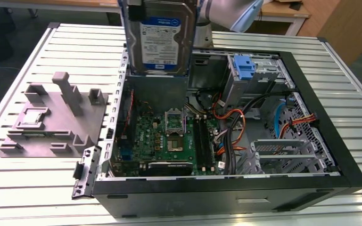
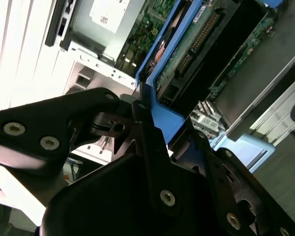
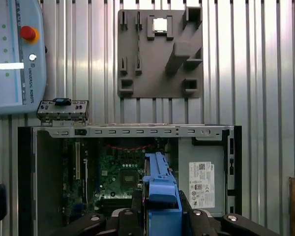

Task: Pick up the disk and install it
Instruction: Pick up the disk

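The disk (image 1: 159, 37) hangs upright in the air above the far side of the open computer case (image 1: 350, 174), its white-and-blue label facing the exterior camera. In both wrist views its blue plastic frame (image 3: 162, 189) runs between the black fingers. My gripper (image 2: 160, 125) is shut on that frame, and one finger (image 2: 137, 118) presses against the frame's edge. The disk's underside (image 2: 187, 49) shows a green board and a black connector. The motherboard (image 3: 118, 169) lies below the disk.
Inside the case stand a tall blue latch piece (image 1: 244, 66), a metal drive cage (image 1: 284, 150), orange and black cables (image 1: 237, 132) and a grey box with a white sticker (image 3: 201, 182). A grey fixture block (image 1: 49, 117) sits on the slatted table, a loose bracket (image 1: 85, 172) beside the case, a pendant (image 3: 14, 54) nearby.
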You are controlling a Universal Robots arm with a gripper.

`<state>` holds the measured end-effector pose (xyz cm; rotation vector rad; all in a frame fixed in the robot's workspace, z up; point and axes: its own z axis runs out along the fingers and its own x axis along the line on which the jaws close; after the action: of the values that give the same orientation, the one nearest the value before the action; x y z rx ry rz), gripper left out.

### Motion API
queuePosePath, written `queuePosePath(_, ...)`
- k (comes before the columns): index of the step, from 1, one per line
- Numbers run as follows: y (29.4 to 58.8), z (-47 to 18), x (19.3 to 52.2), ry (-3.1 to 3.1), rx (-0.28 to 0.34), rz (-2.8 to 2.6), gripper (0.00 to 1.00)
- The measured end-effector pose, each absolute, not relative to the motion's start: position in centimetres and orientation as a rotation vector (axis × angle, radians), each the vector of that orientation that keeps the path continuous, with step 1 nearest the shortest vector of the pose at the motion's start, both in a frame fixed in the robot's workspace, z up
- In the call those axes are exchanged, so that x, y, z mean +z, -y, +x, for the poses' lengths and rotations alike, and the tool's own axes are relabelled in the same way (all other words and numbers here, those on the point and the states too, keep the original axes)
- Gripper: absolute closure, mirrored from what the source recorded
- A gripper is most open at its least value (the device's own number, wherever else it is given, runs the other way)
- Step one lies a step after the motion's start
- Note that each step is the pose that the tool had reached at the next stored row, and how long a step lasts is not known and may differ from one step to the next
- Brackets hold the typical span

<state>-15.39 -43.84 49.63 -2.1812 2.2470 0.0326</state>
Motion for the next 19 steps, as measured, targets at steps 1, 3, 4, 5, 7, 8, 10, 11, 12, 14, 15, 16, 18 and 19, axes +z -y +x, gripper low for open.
queuePosePath(1, 43.8, -14.9, 49.6, -2.247, 0.033, -2.181, 0.64)
queuePosePath(3, 43.8, -14.0, 49.6, -2.247, 0.033, -2.181, 0.64)
queuePosePath(4, 43.8, -13.5, 49.6, -2.247, 0.033, -2.181, 0.64)
queuePosePath(5, 43.8, -13.1, 49.6, -2.247, 0.033, -2.181, 0.64)
queuePosePath(7, 43.8, -12.3, 49.5, -2.247, 0.033, -2.181, 0.64)
queuePosePath(8, 43.8, -11.9, 49.5, -2.247, 0.033, -2.181, 0.64)
queuePosePath(10, 43.8, -11.3, 49.5, -2.247, 0.033, -2.181, 0.64)
queuePosePath(11, 43.8, -11.0, 49.5, -2.247, 0.033, -2.181, 0.64)
queuePosePath(12, 43.8, -10.7, 49.5, -2.247, 0.033, -2.181, 0.64)
queuePosePath(14, 43.8, -9.8, 49.4, -2.247, 0.033, -2.181, 0.64)
queuePosePath(15, 43.8, -9.6, 49.4, -2.247, 0.033, -2.181, 0.64)
queuePosePath(16, 43.8, -9.4, 49.4, -2.247, 0.033, -2.181, 0.64)
queuePosePath(18, 43.8, -9.1, 49.4, -2.247, 0.033, -2.181, 0.64)
queuePosePath(19, 43.8, -9.0, 49.4, -2.247, 0.033, -2.181, 0.64)
